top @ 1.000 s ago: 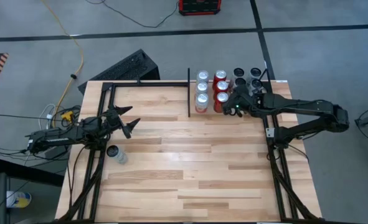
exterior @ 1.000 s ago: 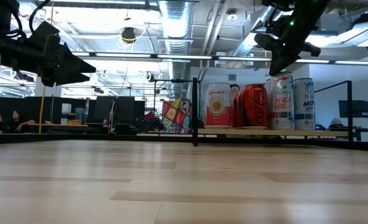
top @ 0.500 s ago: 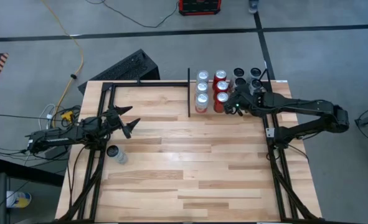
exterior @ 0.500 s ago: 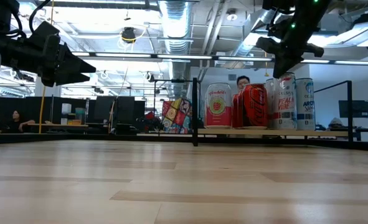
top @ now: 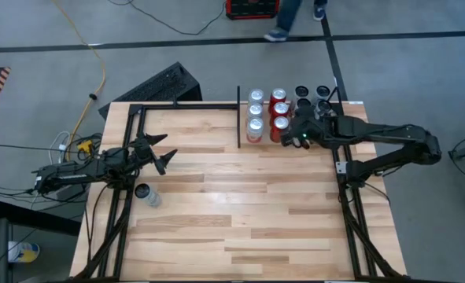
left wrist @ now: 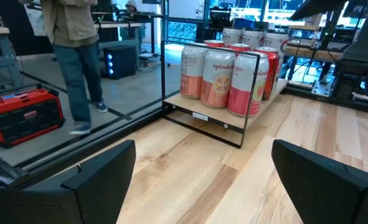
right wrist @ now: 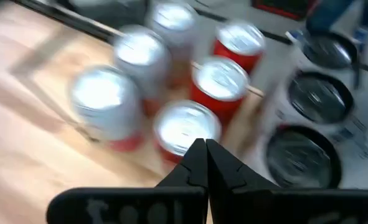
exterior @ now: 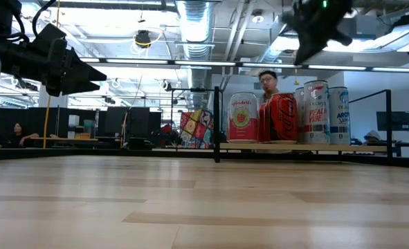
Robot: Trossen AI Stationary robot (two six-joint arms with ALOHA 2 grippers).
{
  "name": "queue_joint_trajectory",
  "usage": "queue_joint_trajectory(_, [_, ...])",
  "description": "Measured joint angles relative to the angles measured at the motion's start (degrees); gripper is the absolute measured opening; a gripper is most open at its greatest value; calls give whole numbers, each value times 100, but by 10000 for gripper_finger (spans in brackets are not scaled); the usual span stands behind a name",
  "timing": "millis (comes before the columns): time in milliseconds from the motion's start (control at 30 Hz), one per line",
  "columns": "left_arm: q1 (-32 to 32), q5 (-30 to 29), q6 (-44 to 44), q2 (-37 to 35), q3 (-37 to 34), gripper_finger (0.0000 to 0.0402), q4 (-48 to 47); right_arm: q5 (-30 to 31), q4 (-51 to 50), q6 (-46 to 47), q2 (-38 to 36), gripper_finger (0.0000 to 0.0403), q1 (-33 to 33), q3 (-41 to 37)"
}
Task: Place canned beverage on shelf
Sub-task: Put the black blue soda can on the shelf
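Note:
Several cans stand upright on the shelf (top: 240,118) at the table's far right: silver-topped pink ones (top: 254,112), red ones (top: 279,110) and dark-topped ones (top: 314,98). In the low view they stand in a row on the shelf's plank (exterior: 315,146). My right gripper (top: 299,137) is shut and hovers above the near red and white cans (right wrist: 187,127), clear of their tops (exterior: 300,59). One more can (top: 145,193) stands on the table near the left edge. Beside it my left gripper (top: 165,157) waits open, pointing level toward the shelf (left wrist: 202,155).
Thin black rails (top: 138,110) frame the table's far left part, and a divider bar (exterior: 216,124) stands upright left of the cans. Bare wood (top: 240,212) fills the middle and near side. A person (exterior: 266,83) passes behind the shelf.
My right gripper has risen a little above the row of cans, staying shut. The cans stand where they stood. A person has walked into view behind the shelf.

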Motion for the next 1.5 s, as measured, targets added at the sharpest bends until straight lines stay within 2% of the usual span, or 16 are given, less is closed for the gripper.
queue_joint_trajectory(100, [1, 2, 0, 0, 1, 361, 2, 16, 280, -131, -5, 21, 407, 276])
queue_joint_trajectory(333, [2, 0, 0, 0, 2, 361, 0, -8, 1958, -464, 368, 23, 1779, 295])
queue_joint_trajectory(467, [0, 0, 0, 0, 2, 361, 1, -4, 3338, -824, 1061, 21, 2604, 293])
queue_joint_trajectory(567, [2, 2, 0, 0, 0, 361, 0, -3, 4791, -1488, 1760, 23, 3066, 366])
queue_joint_trajectory(667, [0, 3, 0, 0, 1, 361, 0, -3, 5812, -2255, 2538, 23, 3316, 654])
queue_joint_trajectory(800, [1, 2, 0, 0, 0, 361, 0, -13, 6738, -2838, 3575, 23, 3312, 1271])
queue_joint_trajectory(900, [2, 4, 0, 0, 0, 361, 0, -281, 7062, -3195, 4336, 24, 3177, 1901])
queue_joint_trajectory(1067, [2, 2, 0, 0, 0, 361, 0, -1320, 7087, -3953, 5478, 24, 2947, 3237])
queue_joint_trajectory(1167, [0, 0, 0, 0, 0, 361, 0, -1680, 6943, -4409, 5971, 24, 2850, 3938])
queue_joint_trajectory(1300, [0, 2, 0, 0, 1, 361, 1, -1815, 6466, -4431, 6297, 24, 2719, 4488])
queue_joint_trajectory(1500, [0, 2, 0, -2, 2, 361, 0, -1933, 6148, -4213, 6284, 25, 2581, 4497])
